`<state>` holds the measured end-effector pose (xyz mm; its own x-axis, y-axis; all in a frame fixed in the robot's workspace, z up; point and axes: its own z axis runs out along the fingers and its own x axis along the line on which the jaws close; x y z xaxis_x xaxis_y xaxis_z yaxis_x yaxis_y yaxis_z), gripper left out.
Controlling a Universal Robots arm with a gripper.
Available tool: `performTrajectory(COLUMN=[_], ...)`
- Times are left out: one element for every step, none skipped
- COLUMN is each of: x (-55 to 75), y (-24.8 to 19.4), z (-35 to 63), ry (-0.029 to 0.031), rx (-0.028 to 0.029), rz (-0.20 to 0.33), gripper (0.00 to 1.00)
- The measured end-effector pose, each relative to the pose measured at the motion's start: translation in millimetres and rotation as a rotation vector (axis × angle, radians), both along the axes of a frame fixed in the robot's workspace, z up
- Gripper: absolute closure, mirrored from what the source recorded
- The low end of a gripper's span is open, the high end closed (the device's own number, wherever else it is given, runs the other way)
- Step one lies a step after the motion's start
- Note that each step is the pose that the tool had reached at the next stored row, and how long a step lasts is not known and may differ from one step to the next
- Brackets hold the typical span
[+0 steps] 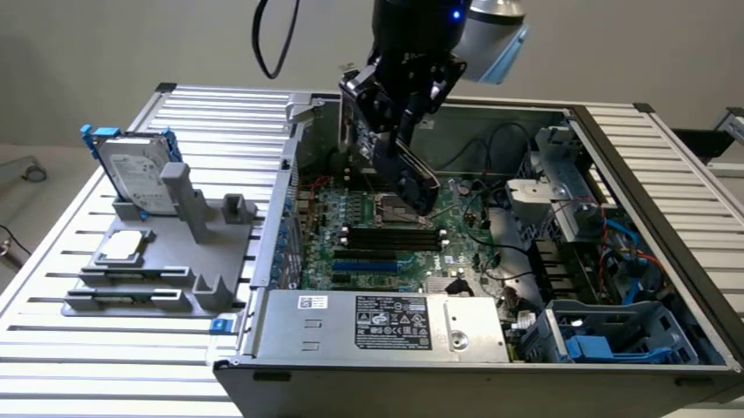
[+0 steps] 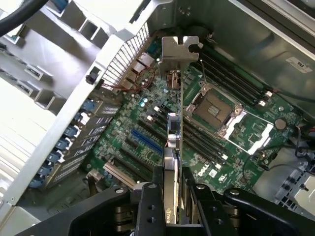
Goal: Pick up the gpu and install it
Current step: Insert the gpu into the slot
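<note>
— Where's the gpu (image 2: 173,137)?
— Gripped edge-on in my jaws, with its silver bracket (image 2: 179,49) at the far end from me.
— And over what?
— The green motherboard (image 2: 123,125), inside the open computer case (image 1: 285,187). The card sits in no slot. The hard drive (image 1: 131,170) stands on the bench (image 1: 70,374), well apart.
</note>
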<state>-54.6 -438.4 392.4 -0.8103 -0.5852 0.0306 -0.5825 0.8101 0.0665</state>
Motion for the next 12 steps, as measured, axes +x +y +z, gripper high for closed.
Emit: performTrajectory(x=[0.0,0.0,0.0,0.0,0.0,0.0,0.1,0.2,0.4,0.6,0.9,1.3], y=[0.0,0.0,0.0,0.0,0.0,0.0,0.0,0.0,0.0,0.0,0.0,0.0], z=[-0.1,-0.1,-0.2,-0.2,-0.3,-0.3,-0.3,-0.3,-0.3,-0.4,-0.3,-0.3], ry=[0.0000,0.0000,0.0000,-0.0001,-0.0002,-0.0002,-0.0002,-0.0003,-0.0002,-0.0003,-0.0003,-0.0003], rx=[-0.0001,-0.0001,-0.0002,-0.0001,0.0000,-0.0001,0.0000,0.0002,0.0005,0.0008,0.0013,0.0018], rz=[0.018,0.036,0.055,0.072,0.090,0.107,0.122,0.136,0.150,0.163,0.175,0.186], gripper=[0.74,0.74,0.74,0.74,0.74,0.74,0.74,0.74,0.74,0.74,0.74,0.74])
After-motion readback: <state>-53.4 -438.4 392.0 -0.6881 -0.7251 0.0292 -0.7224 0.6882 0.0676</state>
